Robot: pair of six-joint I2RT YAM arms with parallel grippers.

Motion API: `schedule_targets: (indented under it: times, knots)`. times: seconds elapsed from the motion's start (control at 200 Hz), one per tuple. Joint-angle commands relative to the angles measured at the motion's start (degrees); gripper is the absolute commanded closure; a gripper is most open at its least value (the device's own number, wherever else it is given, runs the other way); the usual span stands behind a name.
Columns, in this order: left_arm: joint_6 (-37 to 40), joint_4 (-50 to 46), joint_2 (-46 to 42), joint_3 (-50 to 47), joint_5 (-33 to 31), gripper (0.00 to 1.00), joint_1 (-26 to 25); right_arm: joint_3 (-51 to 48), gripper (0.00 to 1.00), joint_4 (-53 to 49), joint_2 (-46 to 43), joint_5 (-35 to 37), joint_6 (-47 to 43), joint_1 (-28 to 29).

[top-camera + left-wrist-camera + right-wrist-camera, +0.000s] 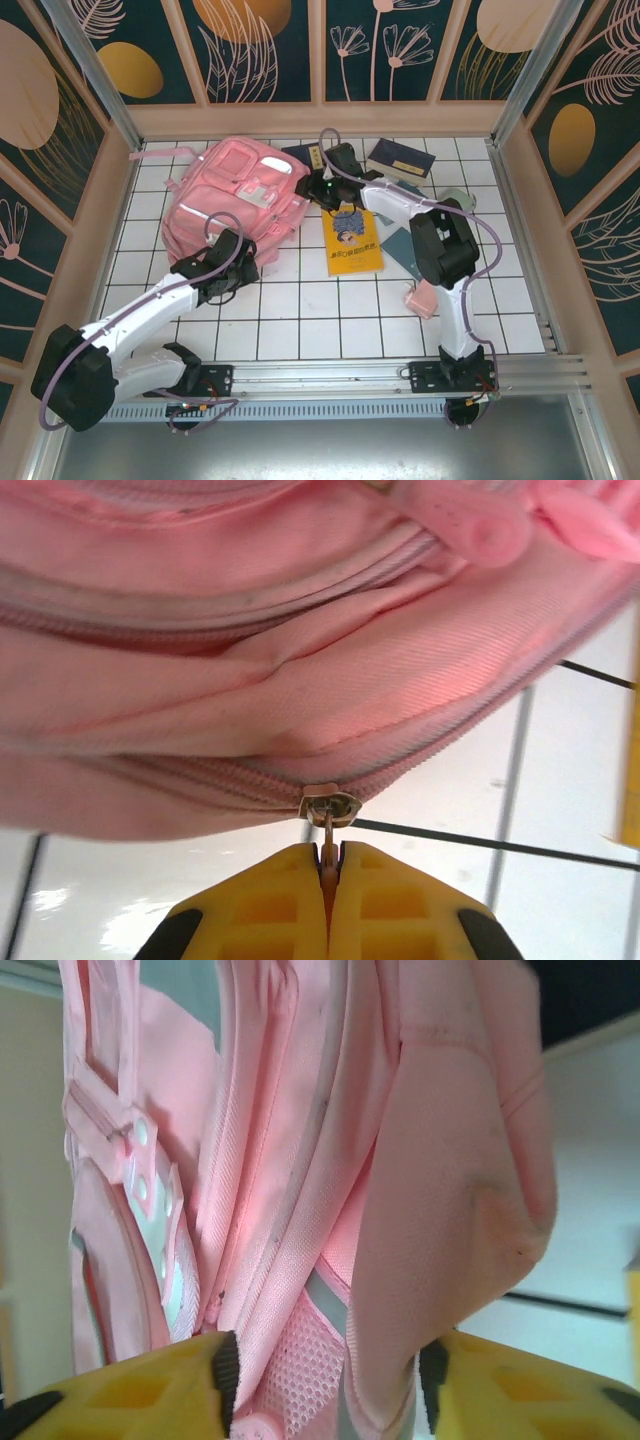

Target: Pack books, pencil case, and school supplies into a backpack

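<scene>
White tiled counter (pixel 300 320) carries the pink backpack (pixel 235 200) at its rear left. The left end effector (pixel 328 865) is clenched on a zipper pull (pixel 330 808). The right end effector (pixel 330 1370) stands spread around backpack fabric, and whether its pads press is hard to judge. The yellow book (pixel 352 240) is partly hidden under the right arm (pixel 400 205).

Dark leaf-patterned wall panels (pixel 265 50) surround a white tiled tabletop (pixel 300 325) edged by a metal rail (pixel 330 372).

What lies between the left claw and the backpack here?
A metal zipper pull, pinched in the shut left claw, runs to the slider on the pink backpack; no bare gap. The left wrist view shows it.
</scene>
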Motion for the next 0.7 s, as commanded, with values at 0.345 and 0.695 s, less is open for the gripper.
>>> schedule_targets:
  times: [0.345, 0.695]
  knots:
    - [5.6, 13.2, 7.6, 2.9, 19.5, 1.0, -0.7, -24.3, 0.34, 6.7, -17.0, 7.1, 14.3, 7.9]
    - [7.4, 6.3, 6.0, 3.0, 16.6, 1.0, -0.8, -21.6, 0.63, 11.8, -10.6, 6.8, 19.4, 14.3]
